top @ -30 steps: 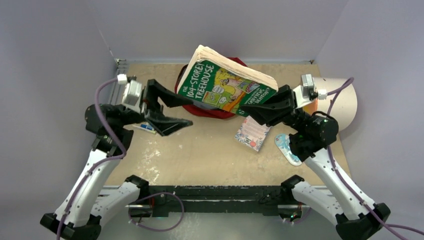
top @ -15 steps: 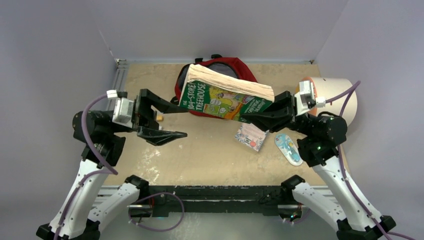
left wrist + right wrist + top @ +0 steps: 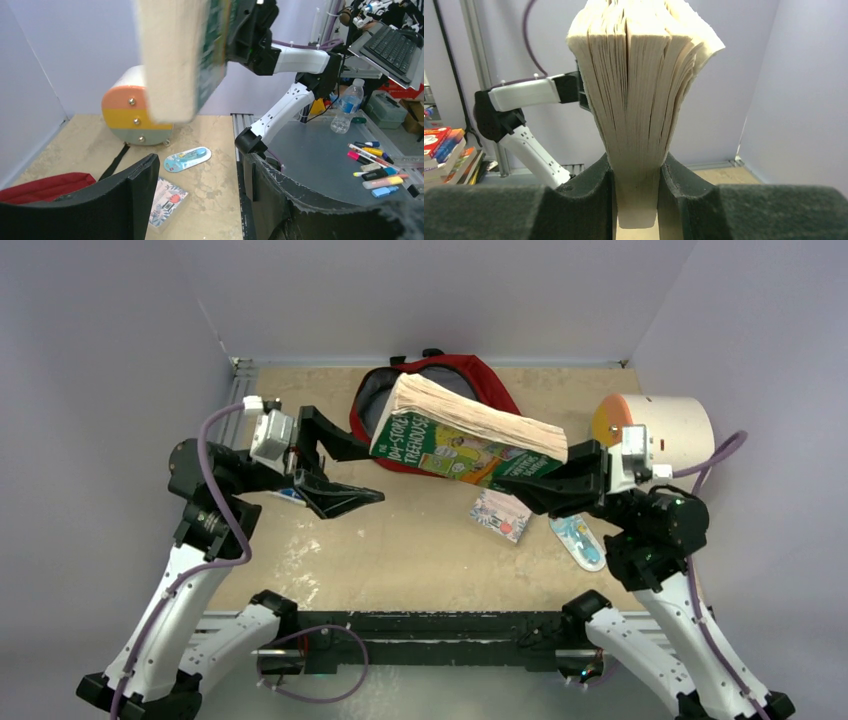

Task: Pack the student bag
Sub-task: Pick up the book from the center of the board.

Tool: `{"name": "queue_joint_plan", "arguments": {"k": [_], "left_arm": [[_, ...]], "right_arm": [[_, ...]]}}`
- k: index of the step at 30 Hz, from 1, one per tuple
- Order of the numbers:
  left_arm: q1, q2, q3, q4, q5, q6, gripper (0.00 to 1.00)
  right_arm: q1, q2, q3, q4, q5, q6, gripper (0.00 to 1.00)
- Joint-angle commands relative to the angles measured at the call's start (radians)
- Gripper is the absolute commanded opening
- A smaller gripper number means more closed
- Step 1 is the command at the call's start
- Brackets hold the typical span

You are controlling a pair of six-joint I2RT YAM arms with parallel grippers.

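The dark-red student bag [image 3: 470, 370] lies at the back middle of the table, its grey-lined mouth [image 3: 375, 395] open toward the left; a red corner shows in the left wrist view [image 3: 45, 184]. My right gripper [image 3: 515, 483] is shut on a thick green paperback book [image 3: 450, 445] and holds it in the air, tilted, in front of the bag. The page edges [image 3: 639, 95] fan out between the pads in the right wrist view; the book also shows in the left wrist view [image 3: 172, 60]. My left gripper [image 3: 345, 475] is open and empty, left of the book.
A cream cylinder with an orange-yellow face [image 3: 660, 430] stands at the right. A small patterned booklet [image 3: 502, 516] and a blue blister card [image 3: 577, 538] lie on the table under the right gripper. A small item [image 3: 288, 496] lies under the left arm.
The right gripper has turned the book a little, uncovering more of the bag. The left gripper moved toward me, then back toward the bag, staying open.
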Motion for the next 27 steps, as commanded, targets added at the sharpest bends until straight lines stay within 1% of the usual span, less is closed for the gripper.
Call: {"name": "queue_joint_plan", "arguments": {"k": [1, 6, 11, 15, 21, 27], "left_arm": [[0.005, 0.016, 0.026, -0.025, -0.043, 0.011, 0.62], [0.005, 0.022, 0.026, 0.021, -0.034, -0.013, 0.62], [0.005, 0.02, 0.017, 0.087, 0.021, -0.06, 0.62], [0.005, 0.005, 0.001, 0.119, 0.036, -0.07, 0.62], [0.005, 0.005, 0.003, 0.12, 0.014, -0.066, 0.62], [0.005, 0.021, 0.001, 0.128, -0.016, -0.09, 0.52]], "right_arm": [[0.004, -0.029, 0.018, 0.163, 0.046, 0.016, 0.0], [0.003, 0.025, 0.043, 0.12, -0.032, 0.013, 0.0], [0.003, 0.022, 0.032, 0.062, 0.007, -0.035, 0.0], [0.003, 0.029, 0.036, 0.023, -0.01, -0.054, 0.0], [0.003, 0.051, 0.058, -0.066, -0.111, -0.105, 0.0], [0.003, 0.048, 0.056, -0.093, -0.127, -0.131, 0.0]]}}
